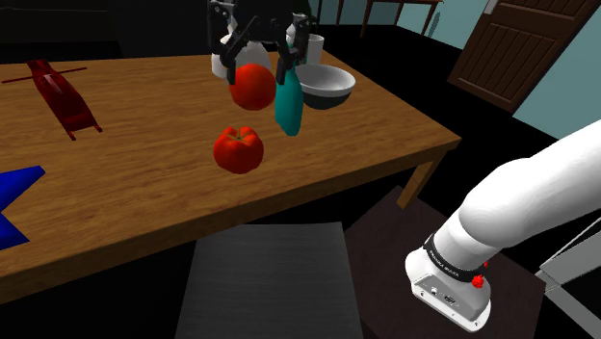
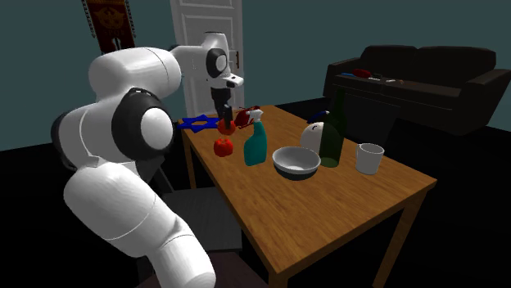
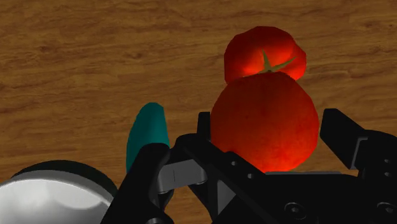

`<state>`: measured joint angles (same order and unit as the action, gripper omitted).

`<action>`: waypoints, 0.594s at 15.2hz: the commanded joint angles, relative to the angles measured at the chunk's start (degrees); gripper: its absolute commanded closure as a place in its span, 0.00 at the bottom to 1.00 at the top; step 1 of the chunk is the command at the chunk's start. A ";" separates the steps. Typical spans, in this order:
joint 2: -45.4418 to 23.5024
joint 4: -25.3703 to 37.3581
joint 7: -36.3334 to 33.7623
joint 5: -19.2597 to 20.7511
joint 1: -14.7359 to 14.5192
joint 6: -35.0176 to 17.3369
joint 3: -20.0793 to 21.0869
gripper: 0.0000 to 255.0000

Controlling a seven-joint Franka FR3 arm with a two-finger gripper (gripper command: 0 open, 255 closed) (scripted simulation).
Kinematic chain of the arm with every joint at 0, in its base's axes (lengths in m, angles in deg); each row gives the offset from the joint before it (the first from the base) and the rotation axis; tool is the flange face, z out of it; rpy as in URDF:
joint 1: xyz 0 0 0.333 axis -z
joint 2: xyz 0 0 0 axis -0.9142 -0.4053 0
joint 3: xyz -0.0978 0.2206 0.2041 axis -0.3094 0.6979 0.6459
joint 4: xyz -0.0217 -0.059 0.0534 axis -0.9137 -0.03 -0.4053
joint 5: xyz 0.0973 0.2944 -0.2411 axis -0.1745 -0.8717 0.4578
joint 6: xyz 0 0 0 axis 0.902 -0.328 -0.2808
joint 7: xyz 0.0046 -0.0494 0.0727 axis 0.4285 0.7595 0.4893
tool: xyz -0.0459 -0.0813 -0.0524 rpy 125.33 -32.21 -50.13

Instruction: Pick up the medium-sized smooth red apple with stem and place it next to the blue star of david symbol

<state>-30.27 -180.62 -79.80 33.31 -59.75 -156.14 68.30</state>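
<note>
My gripper [image 1: 256, 75] is shut on a smooth, round red apple [image 1: 252, 89] and holds it in the air above the wooden table [image 1: 135, 164]. In the wrist view the apple [image 3: 264, 121] sits clasped between the black fingers [image 3: 341, 135]. Directly under it on the table lies a lumpy red fruit with a green stem star [image 1: 238, 149] [image 3: 264, 56]. The blue star symbol [image 1: 13, 207] lies flat at the shoulder view's far left; in the second exterior view the star [image 2: 196, 123] lies at the table's far end, beyond the held apple [image 2: 227, 126].
A teal spray bottle [image 1: 288, 106] stands right beside the held apple. Behind it are a grey bowl [image 1: 327, 87] and a white cup [image 1: 314, 44]. A dark red object [image 1: 63, 96] lies at the back left. A dark bottle [image 2: 332, 131] and a white jug [image 2: 310, 136] stand near the bowl.
</note>
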 commanded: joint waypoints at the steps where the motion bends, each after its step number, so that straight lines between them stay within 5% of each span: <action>1: -5.08 3.75 -3.39 2.58 0.62 -1.12 3.44 1.00; 5: -16.71 12.09 -11.29 10.74 0.23 -2.04 9.95 1.00; 9: -30.54 22.82 -19.74 22.24 -5.06 -0.27 13.49 1.00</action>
<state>-57.10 -160.54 -96.99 52.24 -63.12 -156.82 80.91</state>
